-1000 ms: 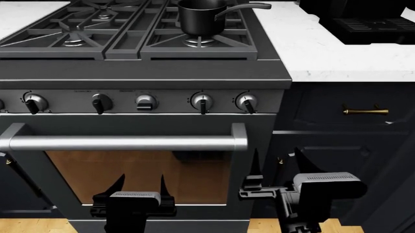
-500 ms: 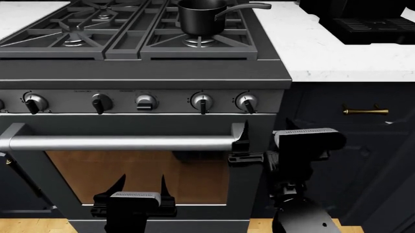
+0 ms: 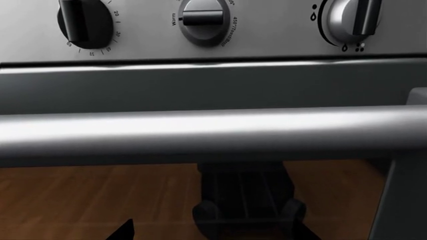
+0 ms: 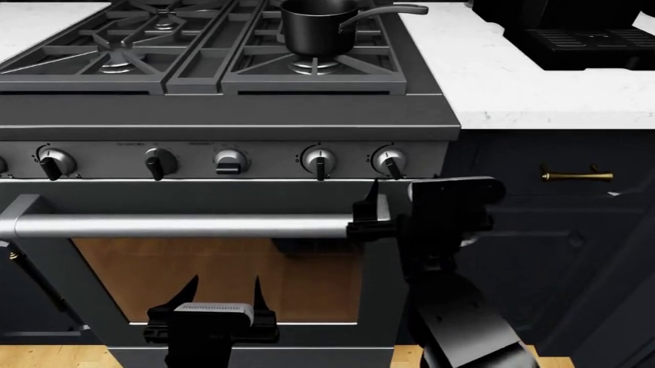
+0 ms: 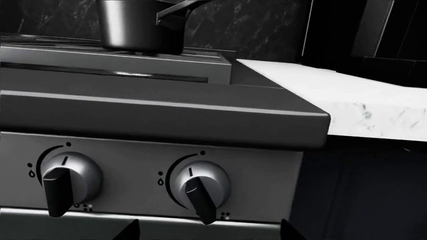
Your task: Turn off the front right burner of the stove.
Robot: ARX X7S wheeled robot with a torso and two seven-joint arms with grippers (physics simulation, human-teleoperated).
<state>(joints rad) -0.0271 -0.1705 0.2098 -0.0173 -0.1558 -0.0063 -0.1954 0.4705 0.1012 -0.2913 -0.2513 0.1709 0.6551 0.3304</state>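
Dark kitchen, white marble counter [image 4: 532, 84] right of the stove [image 4: 225, 123]. Since a second ago my right gripper [image 4: 369, 218] has climbed from oven-window level to the bar handle's [image 4: 184, 226] right end; fingers apart, empty. Left gripper [image 4: 220, 295] unchanged, low, fingers apart. Front right burner [image 4: 312, 65]: silvery ringed head under a dark saucepan [image 4: 317, 27], above and behind my claw. Rightmost knob [image 5: 197, 187] just above it.
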